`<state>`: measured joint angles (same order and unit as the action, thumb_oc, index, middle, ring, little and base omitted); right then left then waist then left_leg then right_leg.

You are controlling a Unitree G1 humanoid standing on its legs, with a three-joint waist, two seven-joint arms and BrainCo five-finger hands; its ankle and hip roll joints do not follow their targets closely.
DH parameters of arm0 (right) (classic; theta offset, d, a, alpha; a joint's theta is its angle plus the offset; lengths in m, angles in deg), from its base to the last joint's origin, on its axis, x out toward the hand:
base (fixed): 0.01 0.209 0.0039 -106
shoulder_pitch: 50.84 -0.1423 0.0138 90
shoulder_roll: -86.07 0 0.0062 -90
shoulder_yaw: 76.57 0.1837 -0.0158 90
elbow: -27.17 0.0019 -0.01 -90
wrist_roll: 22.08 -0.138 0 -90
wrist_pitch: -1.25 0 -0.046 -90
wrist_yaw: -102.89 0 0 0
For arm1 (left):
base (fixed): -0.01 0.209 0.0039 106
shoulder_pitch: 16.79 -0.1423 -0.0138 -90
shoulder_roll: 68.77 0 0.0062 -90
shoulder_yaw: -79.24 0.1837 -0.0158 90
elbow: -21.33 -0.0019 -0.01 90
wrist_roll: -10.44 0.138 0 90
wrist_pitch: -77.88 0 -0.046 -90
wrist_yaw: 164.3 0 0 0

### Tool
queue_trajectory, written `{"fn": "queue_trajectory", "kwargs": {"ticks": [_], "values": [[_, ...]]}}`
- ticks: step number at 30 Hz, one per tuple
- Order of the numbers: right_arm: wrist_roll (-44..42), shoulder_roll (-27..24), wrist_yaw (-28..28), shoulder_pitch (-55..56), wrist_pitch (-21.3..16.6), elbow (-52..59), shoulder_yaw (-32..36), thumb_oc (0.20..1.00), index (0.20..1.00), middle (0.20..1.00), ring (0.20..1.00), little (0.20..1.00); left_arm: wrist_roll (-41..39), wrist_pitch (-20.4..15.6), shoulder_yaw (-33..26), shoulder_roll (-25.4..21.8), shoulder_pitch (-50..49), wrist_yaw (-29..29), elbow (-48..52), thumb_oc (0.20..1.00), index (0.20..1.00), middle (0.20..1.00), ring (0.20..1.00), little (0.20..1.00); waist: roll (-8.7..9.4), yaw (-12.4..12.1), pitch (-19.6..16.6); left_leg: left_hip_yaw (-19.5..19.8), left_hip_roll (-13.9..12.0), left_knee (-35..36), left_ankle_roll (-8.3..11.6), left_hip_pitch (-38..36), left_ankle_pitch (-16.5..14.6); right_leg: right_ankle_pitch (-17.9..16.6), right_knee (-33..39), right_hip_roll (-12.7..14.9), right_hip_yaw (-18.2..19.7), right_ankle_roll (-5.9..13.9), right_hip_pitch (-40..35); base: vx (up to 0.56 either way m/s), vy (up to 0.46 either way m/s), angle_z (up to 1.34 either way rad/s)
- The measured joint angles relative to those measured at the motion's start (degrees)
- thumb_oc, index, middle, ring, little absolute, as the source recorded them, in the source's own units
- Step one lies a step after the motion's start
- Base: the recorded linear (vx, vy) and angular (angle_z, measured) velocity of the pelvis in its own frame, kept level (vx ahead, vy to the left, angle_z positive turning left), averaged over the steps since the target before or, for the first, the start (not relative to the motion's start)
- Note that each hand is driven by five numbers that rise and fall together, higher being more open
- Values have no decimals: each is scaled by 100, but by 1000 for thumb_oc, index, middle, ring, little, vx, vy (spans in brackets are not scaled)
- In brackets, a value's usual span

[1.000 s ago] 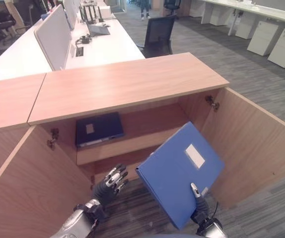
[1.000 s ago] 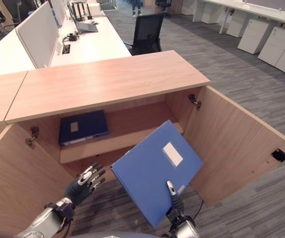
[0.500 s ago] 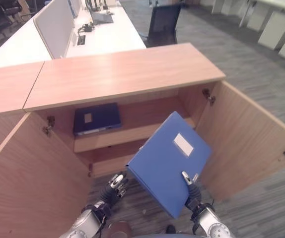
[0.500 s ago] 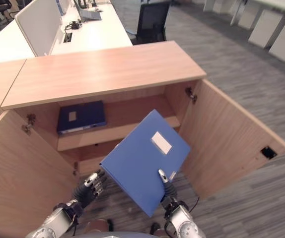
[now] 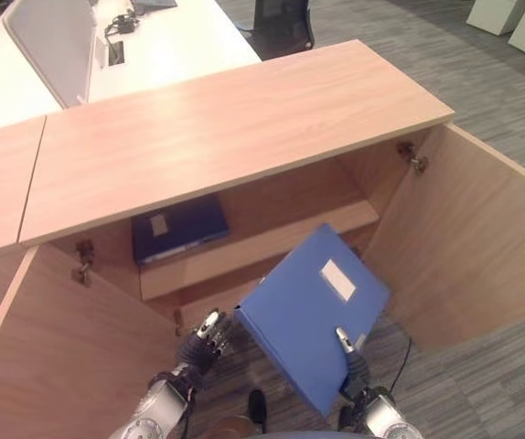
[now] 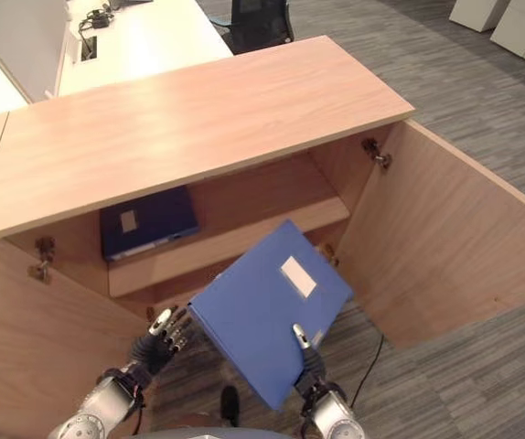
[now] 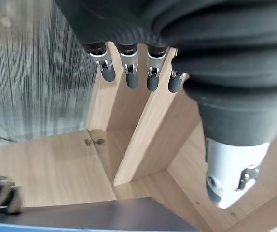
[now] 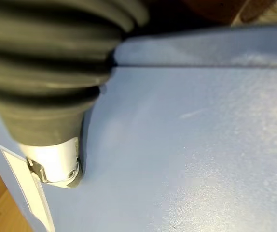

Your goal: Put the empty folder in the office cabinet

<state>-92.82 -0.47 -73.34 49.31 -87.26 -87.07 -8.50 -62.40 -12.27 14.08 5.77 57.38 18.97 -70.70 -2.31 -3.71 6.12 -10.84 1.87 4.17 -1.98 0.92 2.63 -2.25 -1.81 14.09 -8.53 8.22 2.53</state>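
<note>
Our right hand (image 5: pixel 358 370) stays clamped on blue folder (image 5: pixel 310 311), now nearer open cabinet (image 5: pixel 235 137); left hand (image 5: pixel 203 340) fingers straight, empty; insertion next.

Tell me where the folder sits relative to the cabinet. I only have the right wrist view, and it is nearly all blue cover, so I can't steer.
Observer: The blue folder is tilted in the air in front of the open cabinet, not yet inside. The right hand holds its near corner, thumb on the cover.
Operator: Is the shelf free?
Observer: Partly. A dark folder lies flat on the left of the shelf; the right part is bare.
Operator: And the left hand?
Observer: The left hand is beside the blue folder's left corner with its fingers straight, holding nothing.
</note>
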Motion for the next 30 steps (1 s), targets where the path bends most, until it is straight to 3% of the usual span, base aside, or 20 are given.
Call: {"fn": "queue_trajectory", "kwargs": {"ticks": [2, 4, 7, 11, 12, 13, 15, 16, 19, 20, 21, 23, 25, 27, 30], "values": [[-2, 1, 3, -72, 32, 5, -29, 200, 200, 200, 200, 200, -35, -10, -7, -80, 29, 8, -6, 1000, 1000, 1000, 1000, 1000, -68, 67, 37, 11, 81, -32, -27, -6, -19, 64, -524, 70, 2, 8, 284, 54, 227, -10], [-10, -49, 3, -180, 34, 43, -63, 200, 200, 200, 200, 200, -42, -14, 89, -171, 40, 4, -8, 1000, 1000, 1000, 1000, 1000, -219, 133, 128, 0, 94, -48, -150, -14, -111, 119, -1507, 169, 10, 9, 797, 28, 160, -12], [-9, -140, 0, -218, 37, 206, -85, 200, 200, 200, 200, 200, -76, -3, 333, -394, 5, 1, -30, 1000, 1000, 1000, 1000, 1000, -246, 203, 272, -96, 186, -74, -237, -17, -172, 149, -2223, 450, -74, 14, 1264, 50, 21, -11], [-8, -287, 10, -332, 45, 385, -324, 200, 200, 200, 200, 200, -112, -64, 372, -455, 34, -21, -57, 1000, 1000, 1000, 1000, 1000, -191, 202, 649, -77, 82, -224, -243, 173, -228, 231, -1427, 344, -158, 41, 1490, 36, -130, -8], [-17, -307, 5, -373, 30, 620, -378, 200, 200, 200, 200, 200, -178, -128, 415, -414, 47, -32, -133, 1000, 1000, 1000, 1000, 1000, -79, 302, 836, 36, 32, -401, -175, 425, -222, 137, -874, 172, -59, 115, 1661, 71, -185, 24], [-19, -312, 4, -420, 24, 637, -454, 200, 200, 200, 200, 200, -263, -139, 419, -335, 35, -34, -254, 1000, 1000, 1000, 1000, 1000, 17, 304, 884, 42, 25, -471, -95, 481, -280, 110, -856, 156, -129, 152, 1779, 102, -260, 32], [-18, -221, 4, -428, 1, 673, -481, 200, 200, 200, 200, 200, -349, -145, 406, -239, 61, -16, -491, 1000, 1000, 1000, 1000, 1000, 219, 374, 936, 199, 45, -660, 13, 625, -358, 22, -608, 105, -211, 8, 1645, 75, -175, 51], [-18, -223, -9, -427, -42, 670, -506, 200, 200, 200, 200, 200, -441, -168, 432, -208, 22, -15, -494, 1000, 1000, 1000, 1000, 1000, 342, 297, 948, 338, 39, -756, 122, 653, -423, -245, -565, 100, -275, -92, 1543, 90, -299, 72], [15, -460, -35, -609, -180, 763, -577, 200, 200, 200, 200, 200, -554, -195, 430, -126, -66, -25, -407, 1000, 1000, 1000, 1000, 1000, 183, 230, 968, 584, -281, -981, 335, 932, -492, -319, -628, -162, -559, -273, 1527, 2, -225, 40], [25, -596, -75, -678, -270, 910, -652, 200, 200, 200, 200, 200, -553, -250, 464, -56, -39, -23, -438, 1000, 1000, 1000, 1000, 1000, 141, 265, 957, 680, -351, -1185, 392, 1110, -503, -270, -611, -214, -718, -341, 1527, -74, -258, 75], [138, -1001, -161, -1082, -397, 1230, -687, 200, 200, 200, 200, 200, -555, -301, 539, 120, 173, -9, -482, 1000, 1000, 1000, 1000, 1000, 31, 331, 995, 823, -519, -1642, 517, 1596, -457, -81, -883, -270, -1057, -562, 1710, -32, -139, 111], [259, -1187, -268, -1578, -574, 1358, -505, 200, 200, 200, 200, 200, -553, -288, 740, 210, 581, 11, -520, 1000, 1000, 1000, 1000, 1000, 21, 330, 1042, 473, -619, -2154, 456, 2076, -293, 202, -1225, -148, -1390, -748, 1912, 23, -13, 106], [289, -1110, -393, -2058, -750, 1372, -376, 200, 200, 200, 200, 200, -551, -288, 793, 206, 578, 33, -458, 1000, 1000, 1000, 1000, 1000, 39, 256, 1054, 82, -763, -2150, 134, 2033, -575, 493, -1722, -158, -1386, -856, 2164, 41, 36, 20], [267, -936, -581, -2460, -904, 1729, -179, 200, 200, 200, 200, 200, -530, -272, 764, 172, 582, 112, -474, 1000, 1000, 1000, 1000, 1000, 92, 256, 1079, -56, -721, -2076, 218, 2084, -673, 776, -2259, -1, -1290, -831, 2513, 36, 29, -4], [334, -936, -821, -2668, -1015, 1769, -179, 200, 200, 200, 200, 200, -406, -238, 677, 187, 645, 171, -519, 1000, 1000, 1000, 1000, 1000, 38, 267, 1116, -50, -711, -2280, 295, 2344, -737, 941, -2692, 122, -1236, -789, 2779, 42, -11, 6]]}}
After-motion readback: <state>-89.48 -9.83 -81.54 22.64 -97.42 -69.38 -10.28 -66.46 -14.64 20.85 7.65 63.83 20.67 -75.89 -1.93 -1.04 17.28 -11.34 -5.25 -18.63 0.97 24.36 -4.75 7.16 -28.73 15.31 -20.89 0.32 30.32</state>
